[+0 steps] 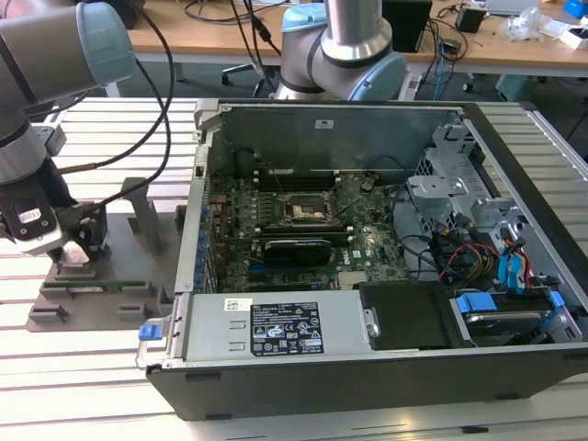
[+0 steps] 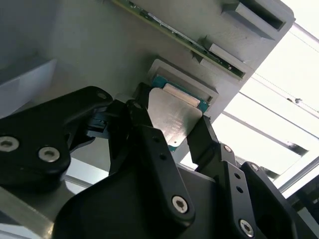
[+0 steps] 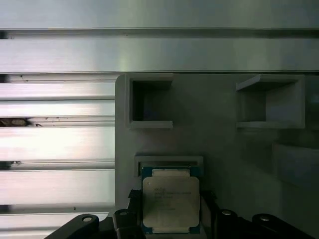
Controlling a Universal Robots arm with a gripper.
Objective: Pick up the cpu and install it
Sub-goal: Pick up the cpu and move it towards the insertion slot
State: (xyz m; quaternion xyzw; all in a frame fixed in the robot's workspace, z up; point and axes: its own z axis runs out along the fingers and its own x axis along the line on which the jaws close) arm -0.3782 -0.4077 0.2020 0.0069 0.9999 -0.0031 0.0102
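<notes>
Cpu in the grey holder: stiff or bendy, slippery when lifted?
Likely stiff: the cpu is a flat square with a metal top plate. Probably slippery: that top looks smooth and shiny in both wrist views, and its edges are thin. Being flat and square, it should not roll.

Exterior view looks down from afar; both wrist views hug the cpu [image 3: 171, 200].

Silver-grey arm [image 1: 46, 46] tubes, pale blue joint caps [image 1: 106, 41], black cables [image 1: 169, 92] trailing; white wrist housing [image 1: 32, 225] at the exterior view's left, and a black pincer [image 2: 172, 119] studded with silver screws [image 2: 180, 204].
</notes>
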